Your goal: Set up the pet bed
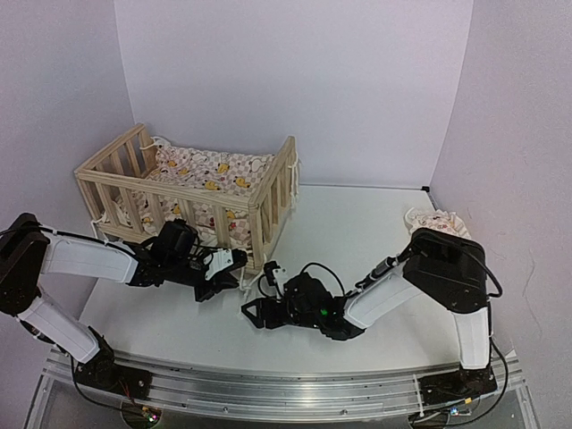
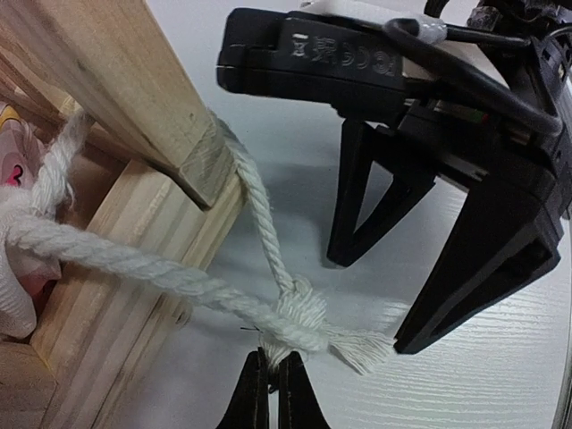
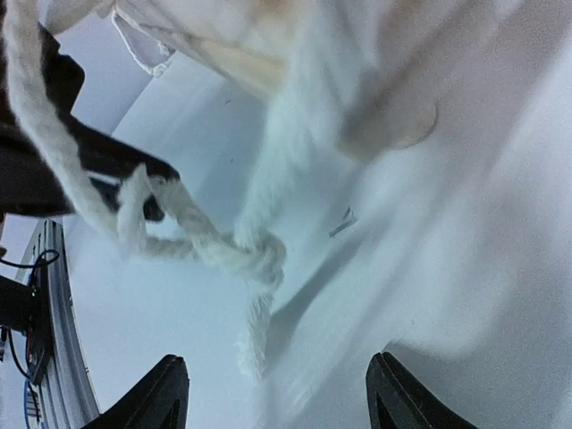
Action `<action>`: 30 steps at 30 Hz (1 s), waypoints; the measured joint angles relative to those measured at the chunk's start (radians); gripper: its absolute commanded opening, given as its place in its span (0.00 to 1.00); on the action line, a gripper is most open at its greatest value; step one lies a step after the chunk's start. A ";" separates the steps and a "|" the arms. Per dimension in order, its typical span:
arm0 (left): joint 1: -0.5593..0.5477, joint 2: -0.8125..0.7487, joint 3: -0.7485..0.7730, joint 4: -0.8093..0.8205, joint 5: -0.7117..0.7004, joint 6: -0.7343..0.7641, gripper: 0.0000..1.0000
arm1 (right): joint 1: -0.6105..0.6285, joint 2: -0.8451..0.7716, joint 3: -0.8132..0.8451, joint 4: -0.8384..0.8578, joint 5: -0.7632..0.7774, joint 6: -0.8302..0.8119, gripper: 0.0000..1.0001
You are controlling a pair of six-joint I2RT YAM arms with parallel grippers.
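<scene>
The pet bed [image 1: 192, 192], a light-wood slatted frame, stands at the back left with a duck-print cushion [image 1: 219, 172] inside. A white cotton rope [image 2: 134, 264] hangs from its near corner post [image 2: 125, 80] and ends in a knot [image 2: 302, 315] with frayed tails. My left gripper [image 2: 273, 371] is shut on a frayed tail just under the knot. My right gripper [image 3: 281, 389] stands open a little short of the knot [image 3: 257, 257], its fingers [image 2: 357, 206] spread wide with nothing between them. In the top view both grippers [image 1: 234, 268] [image 1: 252, 313] meet at the bed's near right corner.
A small matching pillow [image 1: 436, 220] lies at the right wall behind the right arm's elbow. White walls close in the back and both sides. The metal rail [image 1: 268, 393] with the arm bases runs along the near edge.
</scene>
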 measured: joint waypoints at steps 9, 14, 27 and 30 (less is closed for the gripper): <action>0.000 0.000 0.000 0.001 -0.006 -0.019 0.00 | -0.001 0.151 0.100 0.172 0.038 0.032 0.06; 0.000 -0.003 0.005 -0.009 -0.059 -0.025 0.00 | -0.001 0.141 0.053 0.207 0.065 0.050 0.00; 0.034 -0.120 0.009 -0.109 -0.239 0.079 0.00 | -0.132 -0.583 -0.113 -0.138 0.227 -0.323 0.00; 0.049 -0.157 -0.032 -0.070 -0.242 0.176 0.00 | -0.170 -0.622 -0.092 -0.251 0.202 -0.398 0.00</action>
